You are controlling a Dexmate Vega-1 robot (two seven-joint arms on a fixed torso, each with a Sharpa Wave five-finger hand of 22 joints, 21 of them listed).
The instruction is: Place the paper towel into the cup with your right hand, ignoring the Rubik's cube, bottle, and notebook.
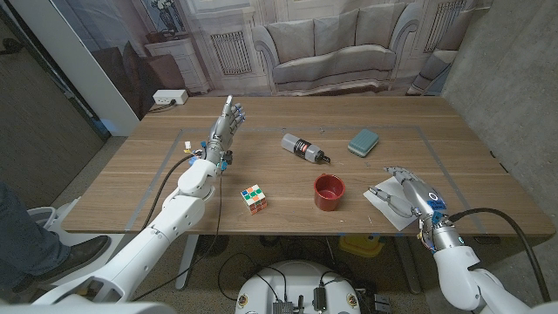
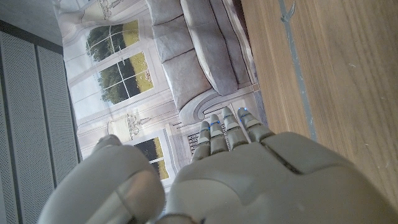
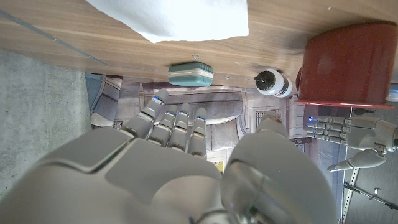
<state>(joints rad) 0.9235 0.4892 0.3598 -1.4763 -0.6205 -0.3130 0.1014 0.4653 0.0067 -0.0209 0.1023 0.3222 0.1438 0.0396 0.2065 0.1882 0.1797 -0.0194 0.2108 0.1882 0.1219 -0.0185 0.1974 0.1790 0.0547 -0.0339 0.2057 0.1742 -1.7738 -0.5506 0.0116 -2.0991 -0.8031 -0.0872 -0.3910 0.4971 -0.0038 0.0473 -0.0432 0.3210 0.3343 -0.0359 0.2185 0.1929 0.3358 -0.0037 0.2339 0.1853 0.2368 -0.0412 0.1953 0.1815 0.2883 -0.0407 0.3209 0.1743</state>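
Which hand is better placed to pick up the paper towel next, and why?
The right hand: it hovers open directly over the paper towel, beside the red cup. The left hand is far across the table.

On the wooden table [image 1: 288,187], the red cup [image 1: 330,191] stood near the front edge, about midway along it. The white paper towel [image 1: 390,209] lay toward the front right corner, under the right hand [image 1: 410,195], whose fingers hovered spread over it. The Rubik's cube [image 1: 254,199] sat left of the cup, near the front edge. The bottle [image 1: 303,148] lay on its side at the middle, the teal notebook [image 1: 364,141] to its right. The left hand [image 1: 226,125] was raised with fingers extended toward the back edge
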